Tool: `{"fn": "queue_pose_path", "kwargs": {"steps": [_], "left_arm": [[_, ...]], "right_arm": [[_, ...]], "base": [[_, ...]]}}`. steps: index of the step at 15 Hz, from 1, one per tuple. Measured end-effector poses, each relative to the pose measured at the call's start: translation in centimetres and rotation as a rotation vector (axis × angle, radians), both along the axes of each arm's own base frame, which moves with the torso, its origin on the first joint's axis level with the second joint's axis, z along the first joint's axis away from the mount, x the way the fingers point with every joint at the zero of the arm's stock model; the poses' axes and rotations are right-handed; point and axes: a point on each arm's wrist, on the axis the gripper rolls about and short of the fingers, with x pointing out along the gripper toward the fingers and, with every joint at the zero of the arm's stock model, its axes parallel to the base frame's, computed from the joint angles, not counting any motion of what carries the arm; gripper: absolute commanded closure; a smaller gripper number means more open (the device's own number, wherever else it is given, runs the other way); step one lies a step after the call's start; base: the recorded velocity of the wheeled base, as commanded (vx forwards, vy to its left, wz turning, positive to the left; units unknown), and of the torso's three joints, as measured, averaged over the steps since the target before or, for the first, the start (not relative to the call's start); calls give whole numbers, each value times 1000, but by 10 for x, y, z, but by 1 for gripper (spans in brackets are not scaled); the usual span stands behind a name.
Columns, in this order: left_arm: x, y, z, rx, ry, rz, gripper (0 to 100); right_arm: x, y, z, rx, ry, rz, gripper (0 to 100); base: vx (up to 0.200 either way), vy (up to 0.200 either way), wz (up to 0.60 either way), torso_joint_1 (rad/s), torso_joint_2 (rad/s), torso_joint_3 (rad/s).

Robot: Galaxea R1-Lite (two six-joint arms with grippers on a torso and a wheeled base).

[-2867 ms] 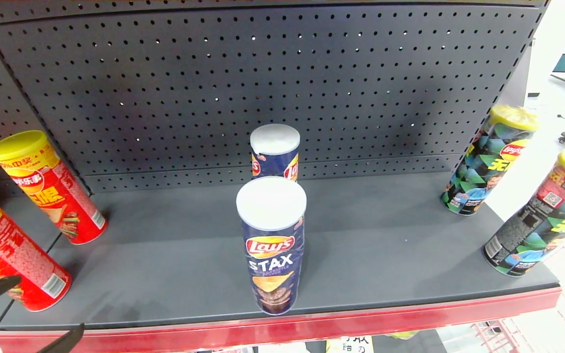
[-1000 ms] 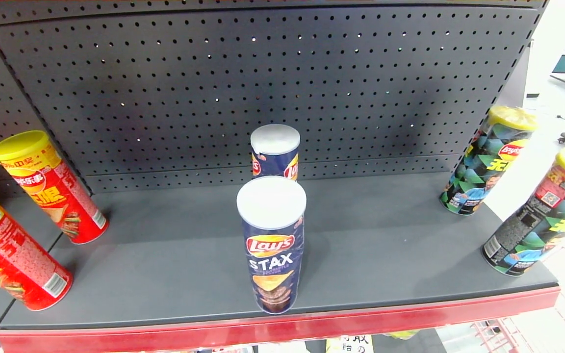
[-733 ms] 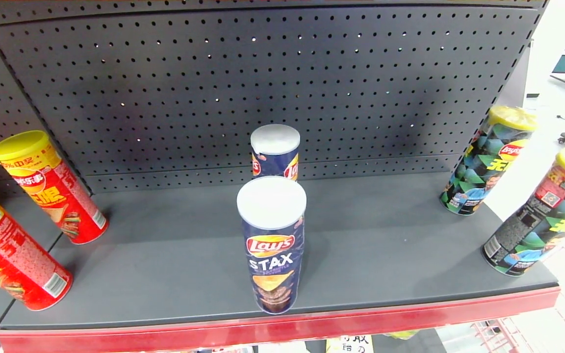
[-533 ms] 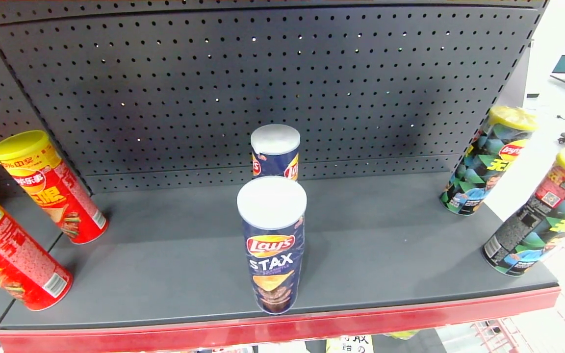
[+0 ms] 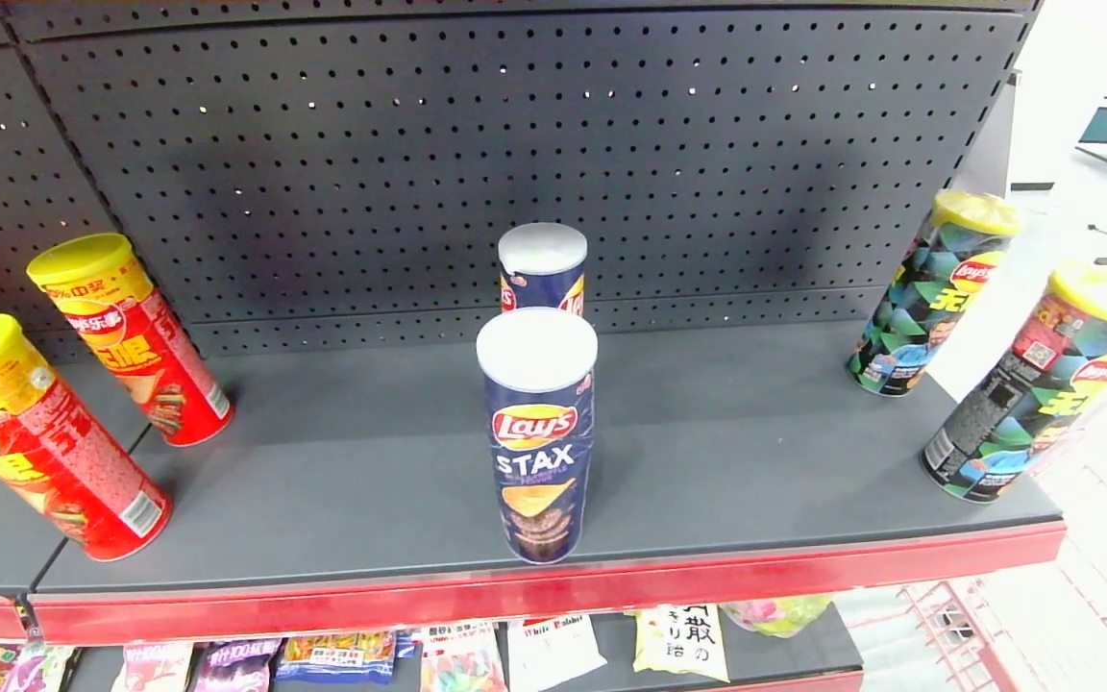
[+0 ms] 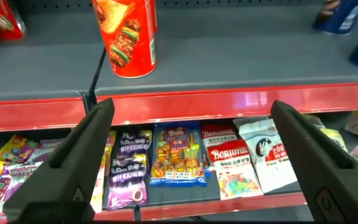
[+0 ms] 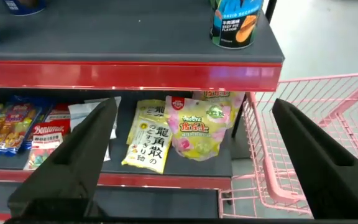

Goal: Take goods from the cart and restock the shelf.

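Our left gripper (image 6: 191,107) is spread wide with nothing between its fingers, and our right gripper (image 7: 194,106) is just as wide and holds nothing. Ahead of both runs the dark grey shelf with a red front edge (image 5: 755,452).

On it, ahead and between the two grippers, stands the dark blue cylindrical chip can with a white lid (image 5: 536,432). It is upright, long axis vertical, lid up, label facing us. A second dark blue can (image 5: 542,269) stands directly behind it, also upright and near the perforated back panel (image 5: 419,173).

Ahead of the left gripper and out to its side stand a red cylindrical can with a yellow lid (image 5: 44,442) and another red can (image 5: 126,336) farther back. Ahead of the right gripper stand a black-and-teal patterned can with a yellow lid (image 5: 1024,384) and another patterned can (image 5: 933,288) behind it. All six are lidded.

Beyond the open fingers, the lower shelf (image 7: 166,180) holds flat snack packets (image 6: 179,158) laid side by side. Just outside the right gripper is the pink wire cart (image 7: 328,143); we cannot tell what it holds.
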Motion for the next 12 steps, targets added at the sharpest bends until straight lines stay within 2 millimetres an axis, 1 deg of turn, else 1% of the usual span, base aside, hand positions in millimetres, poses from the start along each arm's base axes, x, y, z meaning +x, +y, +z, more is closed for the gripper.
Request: {"fn": "queue_pose_path", "kwargs": {"steps": [3, 11, 12], "left_arm": [[0, 0, 0, -1, 0, 0, 0], [0, 0, 0, -2, 0, 0, 0], [0, 0, 0, -2, 0, 0, 0]], "right_arm": [[0, 0, 0, 0, 0, -2, 0], [0, 0, 1, 4, -1, 4, 0], [-1, 0, 6, 4, -12, 18, 0]], "base": [[0, 0, 600, 2, 4, 1], [0, 0, 0, 0, 0, 0], [0, 0, 0, 0, 0, 0]]}}
